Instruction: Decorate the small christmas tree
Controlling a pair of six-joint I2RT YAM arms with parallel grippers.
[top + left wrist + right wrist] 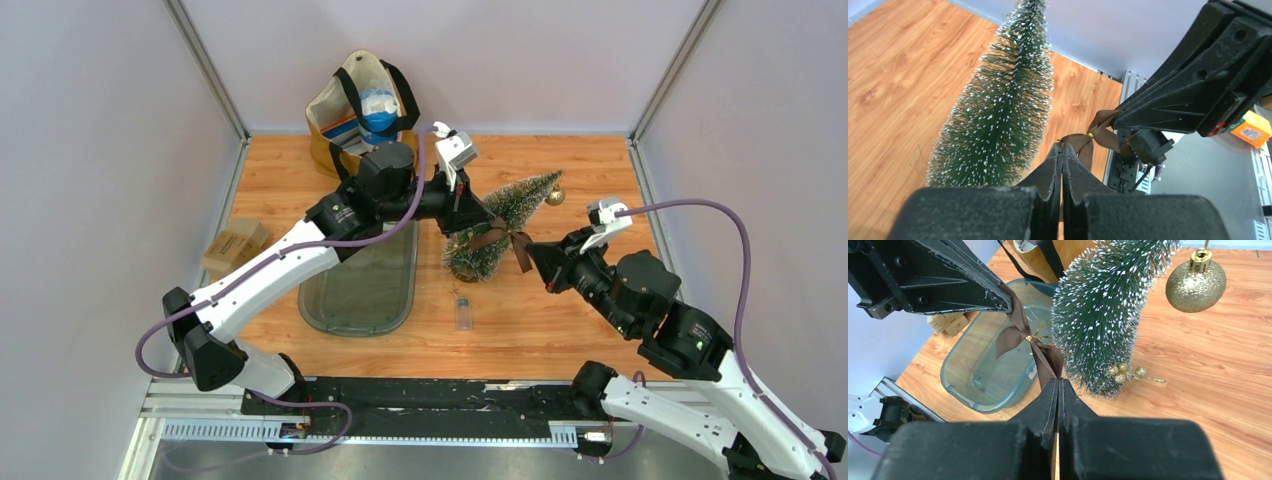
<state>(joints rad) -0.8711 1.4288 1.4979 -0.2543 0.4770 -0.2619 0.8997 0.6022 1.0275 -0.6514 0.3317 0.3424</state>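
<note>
The small christmas tree point(510, 215), dark green with white frosted tips, stands on its base at the table's middle right. A gold glitter bauble point(555, 197) hangs near its tip, and a gold berry sprig point(1125, 372) sits at its foot. A brown ribbon bow point(512, 241) with a gold tie at its knot is stretched in front of the tree's lower part. My left gripper point(1062, 146) is shut on one tail of the bow point(1094, 139). My right gripper point(1058, 382) is shut on the other tail point(1040, 352). The tree point(1103, 315) is just behind the bow.
A clear oval tray point(365, 285) lies left of the tree. A tan bag point(360, 110) with black straps stands at the back. A small cardboard box point(235, 246) sits at the left edge. A small clear item point(462, 312) lies in front of the tree.
</note>
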